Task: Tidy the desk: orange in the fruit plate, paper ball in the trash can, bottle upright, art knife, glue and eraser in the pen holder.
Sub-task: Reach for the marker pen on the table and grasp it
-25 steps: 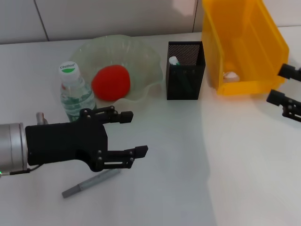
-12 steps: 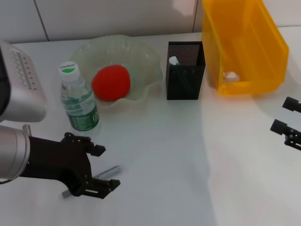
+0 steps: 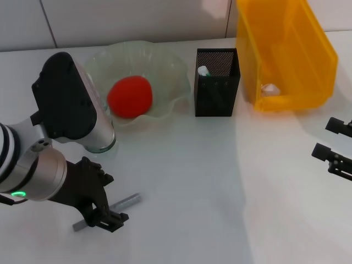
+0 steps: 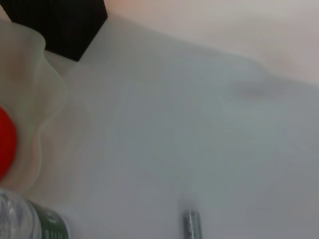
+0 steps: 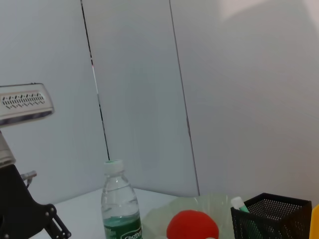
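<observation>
Reaching w/ left gripper point(image 3: 102, 209), fingers spread, over art knife point(image 3: 125, 202) on desk point(image 3: 192, 181); orange point(image 3: 130, 96) in fruit plate point(image 3: 170, 66), bottle point(image 5: 119, 209) upright; knife pending; right gripper point(image 3: 336, 146) idle, spread

We can read the name Cestbon on the bottle. The bottle point(image 5: 119, 209) carries a dark green label point(image 5: 124, 235) with this name on it in pale letters. In the left wrist view the label point(image 4: 50, 226) shows only as a blurred dark band.
</observation>
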You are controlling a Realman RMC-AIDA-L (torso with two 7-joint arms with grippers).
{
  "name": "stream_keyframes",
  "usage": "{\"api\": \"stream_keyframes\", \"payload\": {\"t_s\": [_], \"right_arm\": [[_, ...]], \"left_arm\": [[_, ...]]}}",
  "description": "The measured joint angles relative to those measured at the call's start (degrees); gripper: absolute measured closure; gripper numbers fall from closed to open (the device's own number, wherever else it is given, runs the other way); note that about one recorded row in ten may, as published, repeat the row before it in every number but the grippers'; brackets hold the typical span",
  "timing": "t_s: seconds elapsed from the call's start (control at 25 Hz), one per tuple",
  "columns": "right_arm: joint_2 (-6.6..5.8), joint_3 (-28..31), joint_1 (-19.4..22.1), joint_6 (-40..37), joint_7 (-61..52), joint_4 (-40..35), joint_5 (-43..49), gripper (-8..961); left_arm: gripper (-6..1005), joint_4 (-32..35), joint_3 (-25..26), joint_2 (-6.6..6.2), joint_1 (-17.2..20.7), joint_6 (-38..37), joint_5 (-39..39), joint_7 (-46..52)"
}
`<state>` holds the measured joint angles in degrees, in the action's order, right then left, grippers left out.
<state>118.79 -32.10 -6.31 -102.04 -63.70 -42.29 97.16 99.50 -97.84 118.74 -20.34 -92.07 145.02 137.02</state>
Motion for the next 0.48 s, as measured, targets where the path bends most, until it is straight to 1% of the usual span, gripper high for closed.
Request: {"api": "stream_keyframes", "payload": {"t_s": [0.28,0.48], "right_arm": [[-0.30,0.0,-0.9,0.2,0.0,1.5,0.1,277],[-0.34,-0.2,-1.5,1.2,0.0,1.7,1.0,280]], "left_arm": [[201,-2.2,-3.2,0.01,-1.5,-0.9,2.4,2.9],[209,-3.1,-3.9,0.06,-1.9,-0.7,3.4,3.7]]}}
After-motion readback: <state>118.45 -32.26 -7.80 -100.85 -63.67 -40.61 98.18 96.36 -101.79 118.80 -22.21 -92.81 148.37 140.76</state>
